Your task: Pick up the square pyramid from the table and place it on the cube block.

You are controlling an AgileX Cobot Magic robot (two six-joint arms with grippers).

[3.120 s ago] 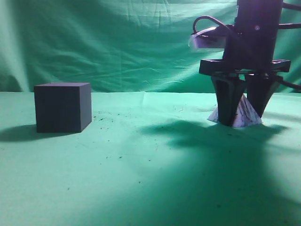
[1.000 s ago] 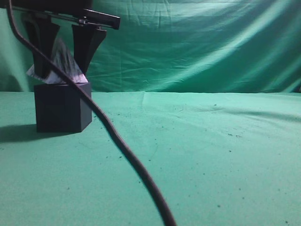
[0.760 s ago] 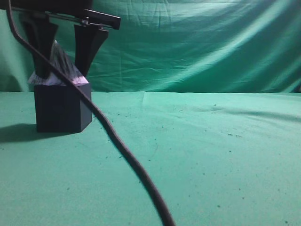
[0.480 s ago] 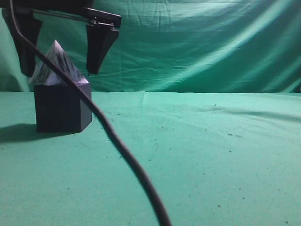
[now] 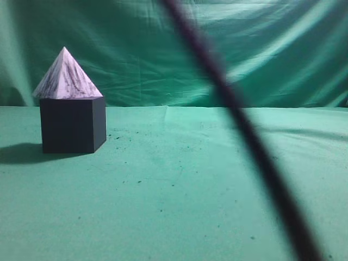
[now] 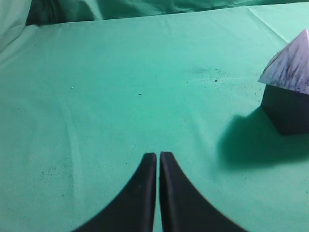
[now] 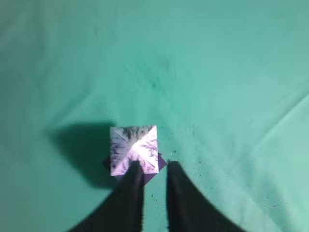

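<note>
The white, purple-streaked square pyramid (image 5: 67,76) sits upright on top of the dark cube block (image 5: 70,126) at the left of the green table (image 5: 190,190). No gripper shows in the exterior view. The right wrist view looks straight down on the pyramid (image 7: 134,147), with a corner of the cube (image 7: 161,163) showing under it. My right gripper (image 7: 154,166) is high above them, its fingers a little apart and empty. My left gripper (image 6: 158,155) is shut and empty over bare cloth, with the pyramid (image 6: 289,70) and cube (image 6: 289,113) at its far right.
A blurred dark cable (image 5: 244,130) crosses the exterior view diagonally, close to the camera. A green cloth backdrop (image 5: 217,49) hangs behind the table. Small dark specks lie scattered on the cloth.
My right gripper opened, let go of the pyramid on the cube and rose out of the exterior view. The cable swung from the left to the right of that view.
</note>
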